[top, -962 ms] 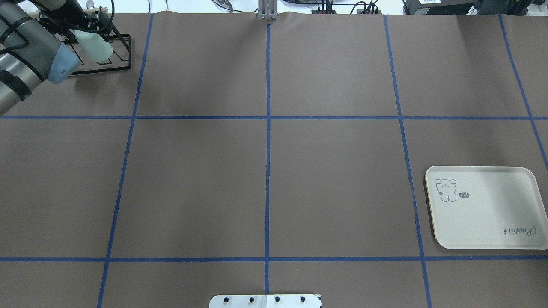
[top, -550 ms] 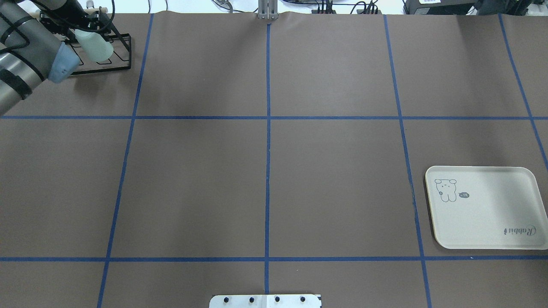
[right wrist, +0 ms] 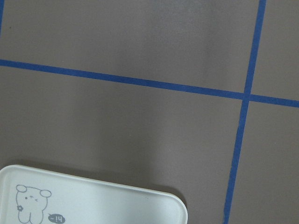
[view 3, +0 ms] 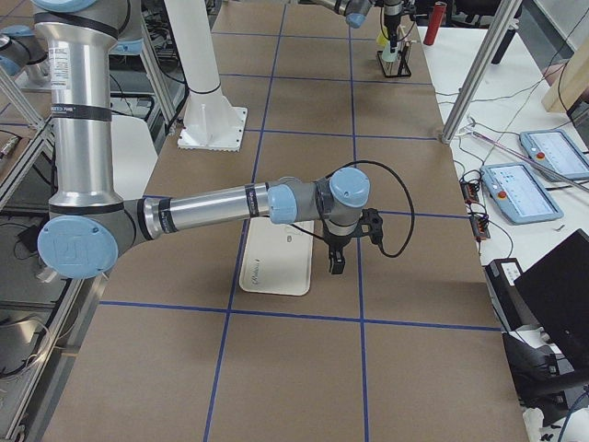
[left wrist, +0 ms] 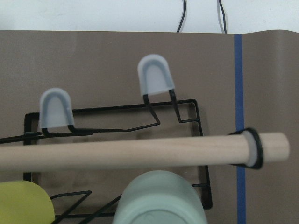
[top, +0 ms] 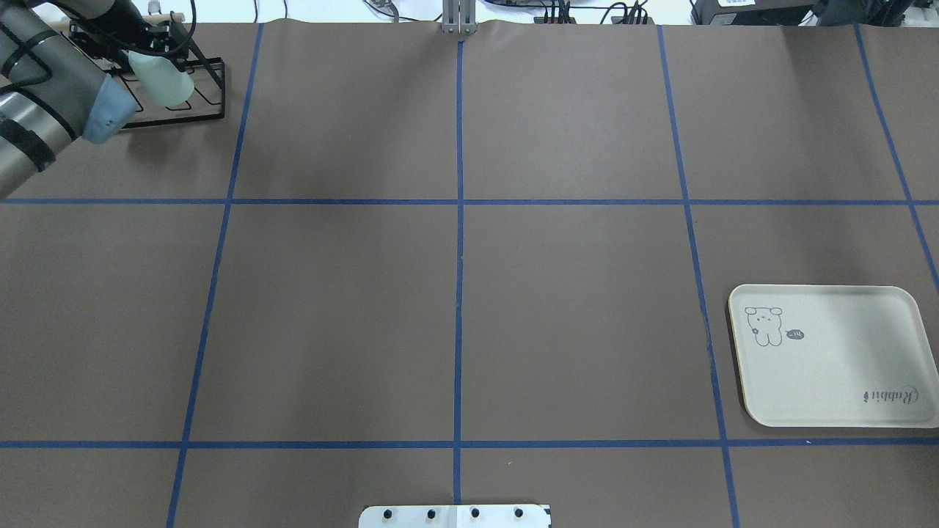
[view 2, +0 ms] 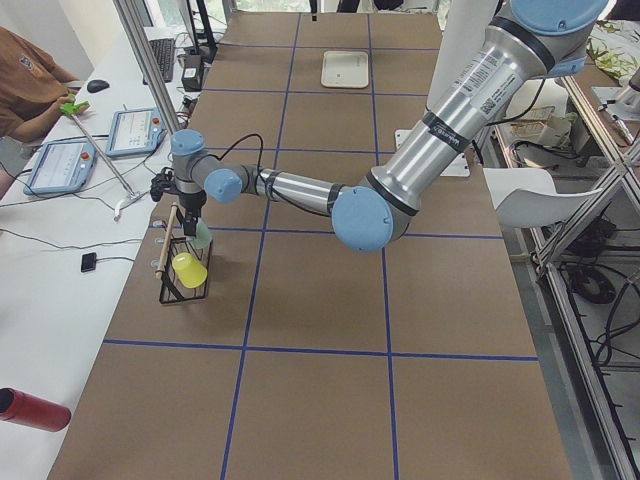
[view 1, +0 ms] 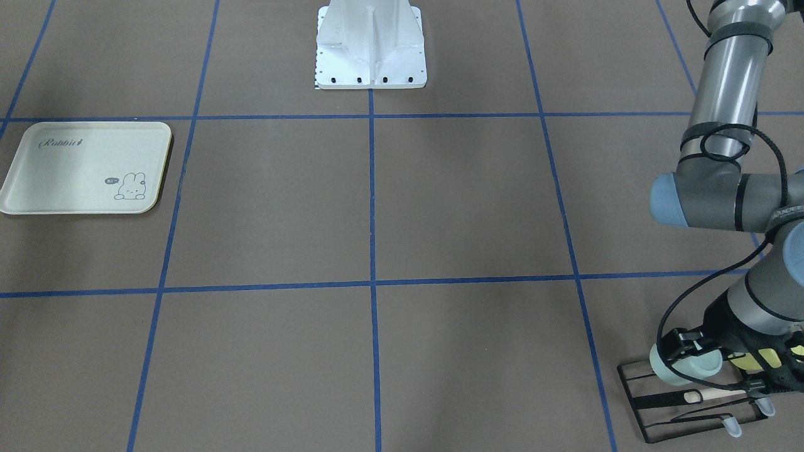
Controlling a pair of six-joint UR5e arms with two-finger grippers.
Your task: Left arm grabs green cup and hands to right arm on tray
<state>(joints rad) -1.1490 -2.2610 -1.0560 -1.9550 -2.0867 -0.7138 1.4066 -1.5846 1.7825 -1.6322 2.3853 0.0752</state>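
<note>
Left gripper [view 1: 688,356] is just closing on the mint-green plastic cup [view 1: 673,372] at the desk's far-left corner. Handover and the cream rectangular tray [top: 829,381] lie ahead.

Small mint-green plastic cup [left wrist: 159,200]: smooth, satin. Round pale wooden dowel [left wrist: 140,151]: bare, matt. Thin black wire rack [left wrist: 197,112]: painted metal. Brown bench cover [top: 572,315]: matt, paper-like.

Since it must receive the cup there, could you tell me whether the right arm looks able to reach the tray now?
Probably yes: the right gripper hangs just beside the tray, with nothing seen between them.
</note>
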